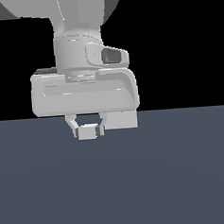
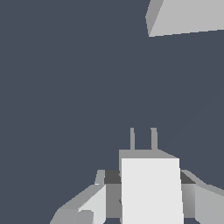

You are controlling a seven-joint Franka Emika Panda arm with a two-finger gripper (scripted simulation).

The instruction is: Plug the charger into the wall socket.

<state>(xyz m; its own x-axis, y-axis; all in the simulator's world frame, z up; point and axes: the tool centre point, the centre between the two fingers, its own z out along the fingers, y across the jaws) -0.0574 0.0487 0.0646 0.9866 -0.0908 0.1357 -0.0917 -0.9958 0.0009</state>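
Observation:
My gripper (image 1: 88, 130) is shut on the charger (image 1: 87, 132), a small white block held between the two fingers just above the dark floor. In the wrist view the charger (image 2: 151, 188) sits between the fingers (image 2: 94, 203), and its two thin grey prongs (image 2: 143, 139) point away from the hand. The wall socket (image 1: 120, 119) is a light-grey plate just beyond the gripper on the exterior view's right, partly hidden by the hand. In the wrist view the wall socket (image 2: 188, 17) lies well ahead of the prongs and off to one side, cut by the frame edge. No dark dot shows on it.
A flat dark blue-grey floor (image 1: 161, 186) spreads under the arm, with a black background behind it. The bulky grey hand body (image 1: 84, 90) hangs low over the floor.

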